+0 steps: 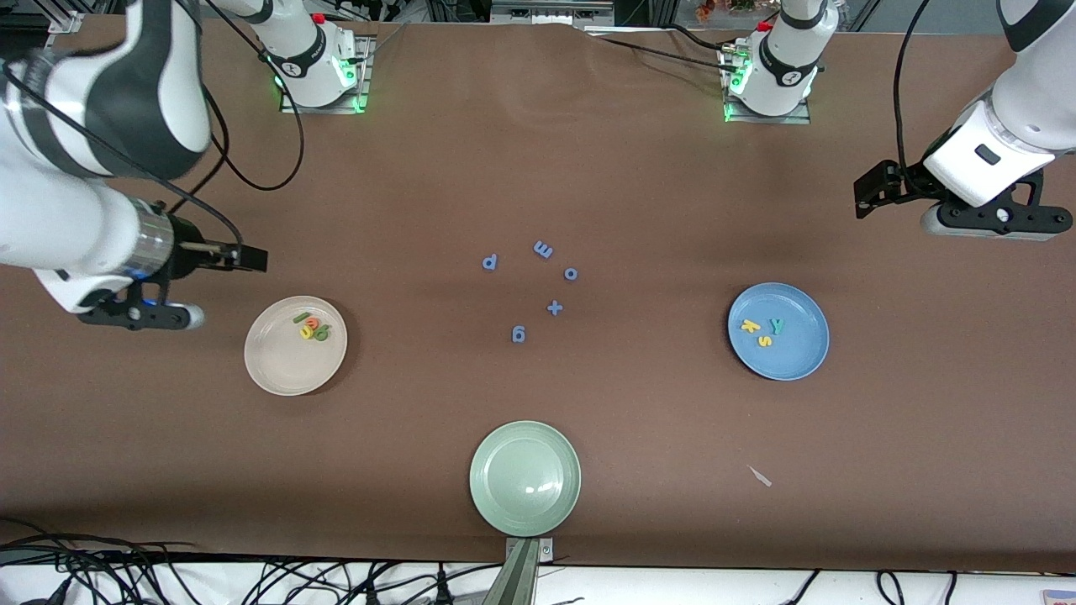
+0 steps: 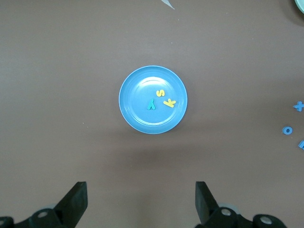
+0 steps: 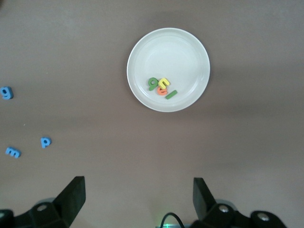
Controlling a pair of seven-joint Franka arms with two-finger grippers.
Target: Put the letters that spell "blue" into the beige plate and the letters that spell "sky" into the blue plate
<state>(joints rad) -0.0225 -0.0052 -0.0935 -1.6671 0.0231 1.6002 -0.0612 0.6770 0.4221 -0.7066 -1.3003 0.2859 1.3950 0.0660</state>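
- Four small all-blue foam letters and a plus sign lie mid-bench, between the round beige plate and round blue plate.
- Empty sage-green plate nearest the front camera; a pale scrap, perhaps tape, nearby.
- Left pincer and right pincer both spread wide, holding nothing.

A round cream-beige plate near the table's right-arm end holds clustered dark green, light green, yellow and orange foam letters. A round blue plate near the left-arm end holds yellow and teal letters.

A brown matte table fills the scene under even overhead light, with black cables tangled along its pale edge nearest the front camera.
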